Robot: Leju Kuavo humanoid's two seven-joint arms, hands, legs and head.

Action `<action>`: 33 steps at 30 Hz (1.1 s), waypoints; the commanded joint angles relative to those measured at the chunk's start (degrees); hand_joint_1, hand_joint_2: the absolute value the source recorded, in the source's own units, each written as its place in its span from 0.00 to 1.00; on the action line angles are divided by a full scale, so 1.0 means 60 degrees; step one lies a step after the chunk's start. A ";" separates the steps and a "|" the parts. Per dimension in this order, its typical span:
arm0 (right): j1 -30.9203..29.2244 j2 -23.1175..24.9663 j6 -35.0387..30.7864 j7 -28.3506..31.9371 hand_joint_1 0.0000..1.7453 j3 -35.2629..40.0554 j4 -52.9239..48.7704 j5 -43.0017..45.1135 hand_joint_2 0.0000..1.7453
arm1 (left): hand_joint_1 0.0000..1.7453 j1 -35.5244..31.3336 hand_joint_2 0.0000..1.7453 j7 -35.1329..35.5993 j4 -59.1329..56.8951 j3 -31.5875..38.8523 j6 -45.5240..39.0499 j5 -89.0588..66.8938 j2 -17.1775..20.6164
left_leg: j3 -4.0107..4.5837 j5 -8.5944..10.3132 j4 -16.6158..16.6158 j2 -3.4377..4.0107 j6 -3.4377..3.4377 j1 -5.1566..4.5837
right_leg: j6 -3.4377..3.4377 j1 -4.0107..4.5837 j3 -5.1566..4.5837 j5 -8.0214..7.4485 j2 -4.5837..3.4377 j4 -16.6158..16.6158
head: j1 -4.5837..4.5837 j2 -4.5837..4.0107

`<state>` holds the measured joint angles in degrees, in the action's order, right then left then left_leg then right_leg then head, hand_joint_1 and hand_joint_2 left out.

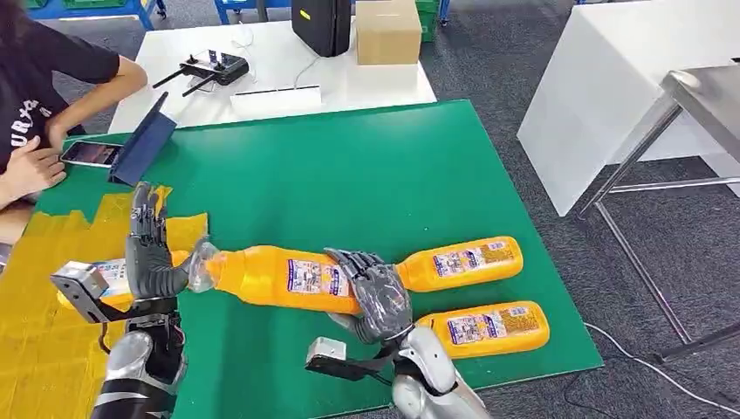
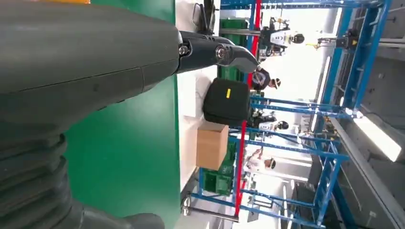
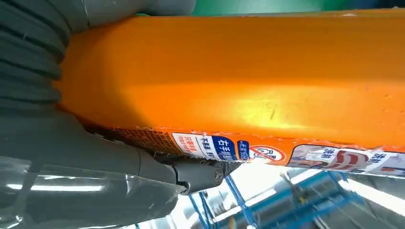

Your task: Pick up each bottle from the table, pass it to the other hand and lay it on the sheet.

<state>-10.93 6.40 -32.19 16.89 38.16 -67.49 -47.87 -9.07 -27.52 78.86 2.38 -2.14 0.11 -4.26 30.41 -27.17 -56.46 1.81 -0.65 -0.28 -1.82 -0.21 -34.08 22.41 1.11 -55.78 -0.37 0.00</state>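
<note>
Right hand [image 1: 375,297] clasped; left hand [image 1: 150,249] open (fingers upright).

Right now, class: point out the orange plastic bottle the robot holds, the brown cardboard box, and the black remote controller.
Held orange plastic bottle [image 1: 262,275]: head view, bare orange body.
Brown cardboard box [image 1: 387,31]: head view, front face.
Black remote controller [image 1: 215,67]: head view, body.

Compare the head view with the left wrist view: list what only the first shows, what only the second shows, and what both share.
Head view only: the right hand gripping an orange bottle held out toward the open left hand, two more bottles lying on the green mat, the yellow sheet, and a person's hand by a phone.

Left wrist view only: people standing beyond the table.

Both: the green mat, a cardboard box and a black case.
</note>
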 commanded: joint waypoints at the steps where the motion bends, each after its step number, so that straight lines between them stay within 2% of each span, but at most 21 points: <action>1: 0.0214 -0.0085 -0.0114 0.0132 1.00 -0.0300 -0.0669 -0.0004 1.00 | 0.00 -0.0213 1.00 0.0051 -0.0401 -0.0123 -0.0005 -0.0031 -0.0044 | -0.0017 -0.0011 -0.0002 -0.0044 0.0013 0.0013 | 0.0004 0.0008 0.0025 0.0015 0.0003 0.0002 | 0.0000 0.0000; 5: 0.0269 -0.0073 -0.0060 0.0134 1.00 -0.0359 -0.0691 -0.0003 1.00 | 0.00 -0.0131 1.00 0.0150 -0.0317 -0.0188 0.0350 0.0190 -0.0031 | -0.0008 -0.0003 0.0001 -0.0029 0.0006 0.0006 | 0.0000 0.0003 0.0011 0.0006 0.0003 0.0004 | 0.0000 0.0000; 8: 0.0379 -0.0071 -0.0036 0.0200 1.00 -0.0427 -0.0875 -0.0027 1.00 | 0.00 0.0176 1.00 0.0461 0.0009 -0.1236 0.2984 0.0896 0.0674 | -0.0006 -0.0002 0.0003 -0.0021 0.0004 0.0003 | 0.0000 0.0000 0.0007 0.0005 0.0000 0.0002 | 0.0000 0.0000; 10: 0.0398 -0.0037 -0.0004 0.0350 1.00 -0.0516 -0.0914 0.0092 1.00 | 0.00 0.0462 1.00 0.0345 0.0442 -0.1847 0.4093 0.1187 0.0855 | -0.0008 -0.0006 0.0002 -0.0024 0.0008 0.0007 | 0.0002 0.0004 0.0010 0.0008 -0.0004 0.0004 | 0.0000 0.0000; 15: 0.0429 0.0077 -0.0160 0.0542 1.00 -0.0629 -0.1014 0.0278 1.00 | 0.00 0.0466 1.00 0.0736 0.0434 -0.2677 0.3932 0.0691 0.1123 | -0.0008 -0.0010 0.0000 -0.0024 0.0008 0.0004 | 0.0001 -0.0001 0.0012 0.0012 -0.0003 -0.0001 | -0.0003 0.0000; 20: 0.0360 0.0194 -0.0279 0.0738 1.00 -0.0802 -0.1213 0.0951 1.00 | 0.00 0.0270 1.00 0.0428 -0.0174 -0.3318 0.4196 0.0365 0.1535 | -0.0005 -0.0003 0.0003 -0.0031 0.0011 0.0003 | 0.0005 0.0000 0.0009 0.0007 0.0000 0.0001 | -0.0003 0.0000; 33: 0.0312 0.0279 -0.0037 0.0912 1.00 -0.1040 -0.1013 0.1624 1.00 | 0.00 0.0351 1.00 0.0513 -0.0064 -0.3359 0.4212 0.0516 0.1540 | -0.0019 -0.0011 0.0005 -0.0031 0.0011 0.0012 | 0.0002 0.0006 0.0024 0.0013 -0.0008 0.0007 | -0.0003 0.0000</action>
<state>-7.68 8.09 -33.18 21.94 33.57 -74.62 -39.06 -5.96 -25.07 81.40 -15.41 23.06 2.51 3.39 30.45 -27.17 -56.46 1.79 -0.64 -0.28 -1.82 -0.21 -34.11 22.41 1.12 -55.78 -0.39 0.00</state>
